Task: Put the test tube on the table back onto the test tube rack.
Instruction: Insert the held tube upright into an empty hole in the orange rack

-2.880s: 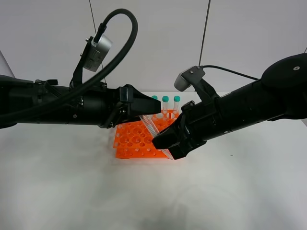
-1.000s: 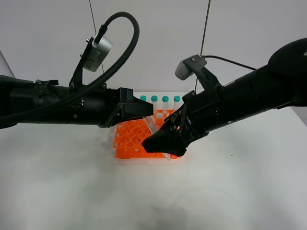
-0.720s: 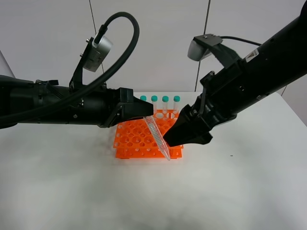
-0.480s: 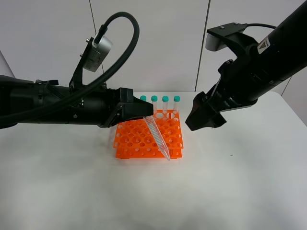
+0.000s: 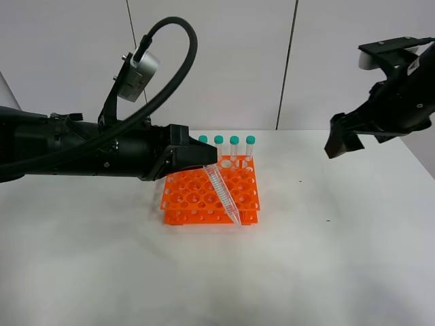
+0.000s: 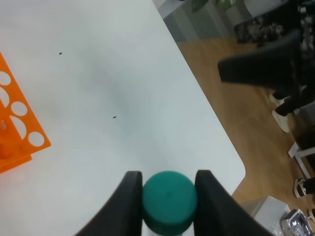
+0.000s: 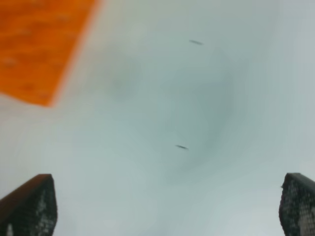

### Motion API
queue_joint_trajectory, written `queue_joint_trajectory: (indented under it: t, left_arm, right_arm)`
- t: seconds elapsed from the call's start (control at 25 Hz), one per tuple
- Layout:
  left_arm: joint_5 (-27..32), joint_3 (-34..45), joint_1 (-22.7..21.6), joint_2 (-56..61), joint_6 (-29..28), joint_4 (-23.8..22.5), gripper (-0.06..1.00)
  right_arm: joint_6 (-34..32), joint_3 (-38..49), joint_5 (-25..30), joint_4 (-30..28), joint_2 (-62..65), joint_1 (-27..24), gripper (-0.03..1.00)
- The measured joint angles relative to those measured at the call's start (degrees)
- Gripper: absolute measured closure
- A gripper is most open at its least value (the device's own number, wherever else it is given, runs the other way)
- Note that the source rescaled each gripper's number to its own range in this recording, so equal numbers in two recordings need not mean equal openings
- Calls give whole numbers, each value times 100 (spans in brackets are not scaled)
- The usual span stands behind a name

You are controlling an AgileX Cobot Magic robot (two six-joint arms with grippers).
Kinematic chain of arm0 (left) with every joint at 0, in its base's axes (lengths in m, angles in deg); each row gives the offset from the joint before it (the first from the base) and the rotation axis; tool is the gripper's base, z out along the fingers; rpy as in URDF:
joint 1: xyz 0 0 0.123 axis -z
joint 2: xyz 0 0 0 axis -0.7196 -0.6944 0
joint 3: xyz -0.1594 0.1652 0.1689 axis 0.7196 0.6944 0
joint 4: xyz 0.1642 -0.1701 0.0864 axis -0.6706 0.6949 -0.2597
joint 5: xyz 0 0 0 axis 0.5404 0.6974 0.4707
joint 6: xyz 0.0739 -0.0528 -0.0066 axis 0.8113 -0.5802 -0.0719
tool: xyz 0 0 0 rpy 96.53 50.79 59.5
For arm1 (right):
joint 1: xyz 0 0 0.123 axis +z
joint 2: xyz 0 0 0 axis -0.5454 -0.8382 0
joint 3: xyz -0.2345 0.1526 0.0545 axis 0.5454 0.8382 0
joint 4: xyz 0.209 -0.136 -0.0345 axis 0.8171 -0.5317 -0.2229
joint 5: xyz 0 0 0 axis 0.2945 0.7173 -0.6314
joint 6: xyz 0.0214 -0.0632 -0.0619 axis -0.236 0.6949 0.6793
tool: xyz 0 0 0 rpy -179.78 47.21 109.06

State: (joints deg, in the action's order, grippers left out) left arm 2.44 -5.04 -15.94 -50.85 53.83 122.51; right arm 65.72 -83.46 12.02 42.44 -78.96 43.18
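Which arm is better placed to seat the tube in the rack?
Left. The left gripper is shut on the test tube, tilted tip-down over the test tube rack. The right gripper is open, empty, well off to the side.

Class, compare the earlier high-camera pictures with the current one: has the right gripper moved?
Yes. The right gripper has drawn back up and rightward, away from the test tube rack.

two matte black arms. left arm thick and tubular, with a looping black cable and a boxy silver wrist camera; left gripper with blocky angular black fingers. right arm angular, with a matching silver camera.
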Motion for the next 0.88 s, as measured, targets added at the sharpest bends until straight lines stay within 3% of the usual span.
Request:
queue_joint_trajectory:
  t: [0.2, 0.64, 0.88]
  left_arm:
    - [-1, 0, 0, 0, 0, 0, 94]
    - [-1, 0, 0, 0, 0, 0, 94]
    - [-1, 0, 0, 0, 0, 0, 94]
  right_arm:
    - [-58, 0, 399, -78, -3, -600, -3]
    - [-314, 0, 1084, -462, -3, -648, -3]
    - [-295, 165, 1265, -400, 21, -648, -3]
